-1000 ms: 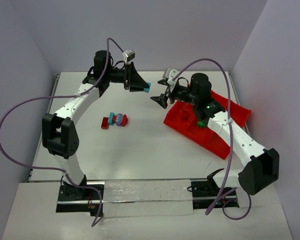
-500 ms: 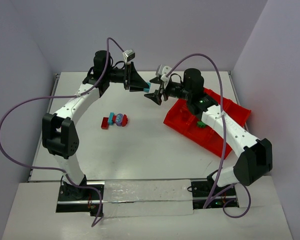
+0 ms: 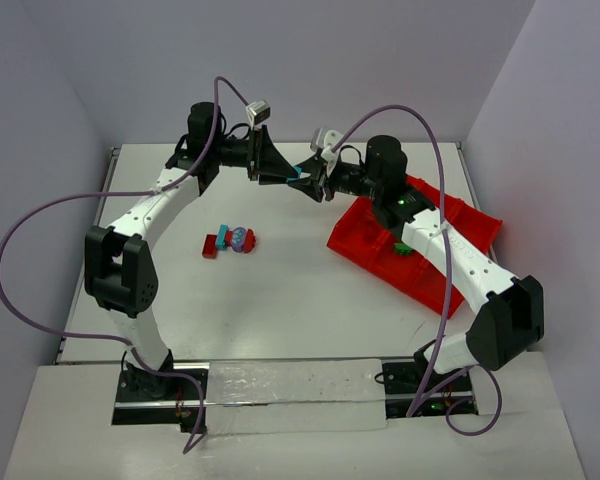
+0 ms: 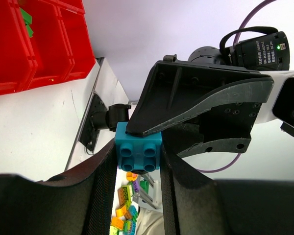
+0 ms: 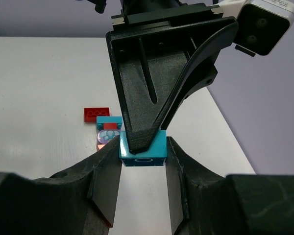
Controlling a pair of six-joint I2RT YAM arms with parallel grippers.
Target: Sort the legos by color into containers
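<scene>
High over the back of the table, a teal-blue lego [image 3: 298, 174] is pinched from both sides. My left gripper [image 3: 290, 173] is shut on it, and my right gripper [image 3: 306, 183] is shut on the same brick from the opposite direction. The left wrist view has the studded brick [image 4: 138, 153] between the left gripper [image 4: 138, 159] fingers. In the right wrist view it [image 5: 156, 146] sits between the right gripper [image 5: 143, 157] fingers. On the table lie a red lego [image 3: 212, 246], a teal one [image 3: 223, 233] and a rounded purple piece [image 3: 242, 239]. The red tray [image 3: 430, 275] holds green legos [image 3: 402, 246].
The tray sits tilted at the right, under my right arm. Purple cables loop above both arms. Lavender walls close the table at the back and sides. In the left wrist view a pile of mixed bricks [image 4: 126, 208] lies beyond the table edge.
My right gripper moved slightly left from just beside the held teal brick to that brick and shut on it. The left gripper stayed in place, still shut on the brick.
</scene>
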